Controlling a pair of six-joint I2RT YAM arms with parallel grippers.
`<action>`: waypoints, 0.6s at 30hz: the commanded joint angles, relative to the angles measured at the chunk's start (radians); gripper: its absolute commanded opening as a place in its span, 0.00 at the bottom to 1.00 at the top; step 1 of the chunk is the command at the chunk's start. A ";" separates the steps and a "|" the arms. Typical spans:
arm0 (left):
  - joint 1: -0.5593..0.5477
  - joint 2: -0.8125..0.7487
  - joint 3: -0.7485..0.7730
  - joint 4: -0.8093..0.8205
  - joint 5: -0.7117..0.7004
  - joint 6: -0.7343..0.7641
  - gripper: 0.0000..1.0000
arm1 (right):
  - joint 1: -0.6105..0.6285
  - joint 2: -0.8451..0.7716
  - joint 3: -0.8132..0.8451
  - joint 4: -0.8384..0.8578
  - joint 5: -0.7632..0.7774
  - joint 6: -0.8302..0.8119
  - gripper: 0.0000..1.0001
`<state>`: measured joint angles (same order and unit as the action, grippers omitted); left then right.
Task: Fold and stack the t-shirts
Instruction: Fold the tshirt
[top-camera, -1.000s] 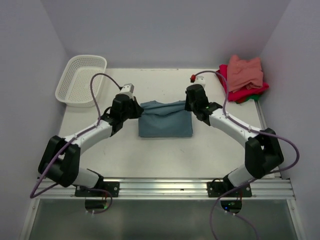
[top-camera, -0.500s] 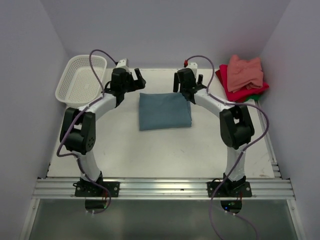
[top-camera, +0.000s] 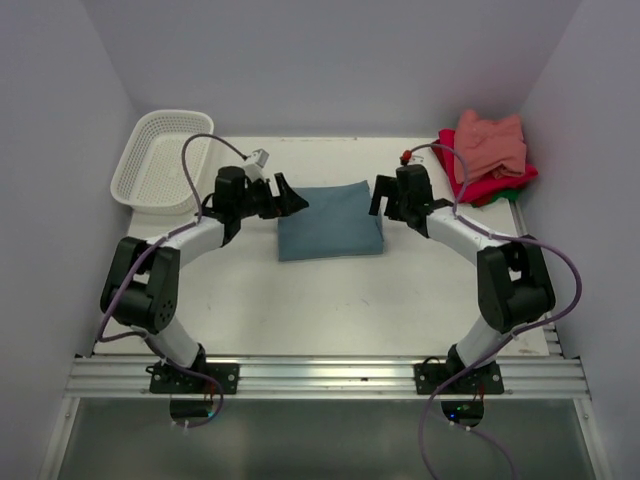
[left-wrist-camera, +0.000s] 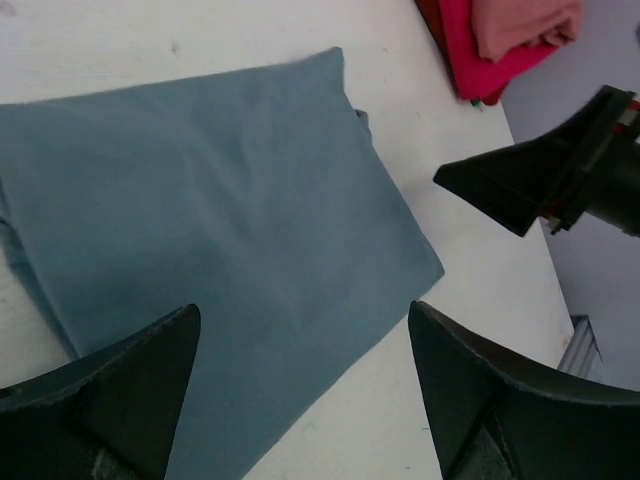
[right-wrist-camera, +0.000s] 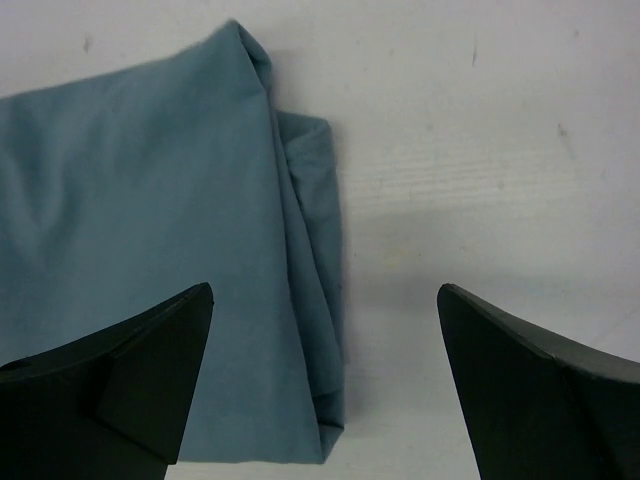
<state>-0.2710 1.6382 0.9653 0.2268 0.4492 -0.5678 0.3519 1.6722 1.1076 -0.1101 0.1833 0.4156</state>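
Lying folded, the blue t-shirt (top-camera: 330, 222) seemingly only needed stacking on the pink-topped pile (top-camera: 488, 152); the left gripper (top-camera: 290, 196) and right gripper (top-camera: 379, 200) gaped wide, empty.

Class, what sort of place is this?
Likely a robot test booth: plain walls close in a white table, a left arm and right arm are bolted to a metal rail, and a folded blue shirt lies between them.
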 joint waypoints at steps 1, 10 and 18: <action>-0.002 0.058 -0.040 0.268 0.261 -0.125 0.86 | -0.019 -0.020 -0.046 0.041 -0.155 0.043 0.99; -0.022 0.222 -0.001 0.491 0.379 -0.305 0.02 | -0.102 0.081 -0.103 0.135 -0.366 0.109 0.99; -0.069 0.402 0.116 0.331 0.284 -0.247 0.00 | -0.110 0.169 -0.097 0.173 -0.459 0.143 0.99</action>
<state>-0.3340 1.9839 1.0386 0.5823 0.7643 -0.8280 0.2455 1.8069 1.0103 0.0196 -0.1875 0.5274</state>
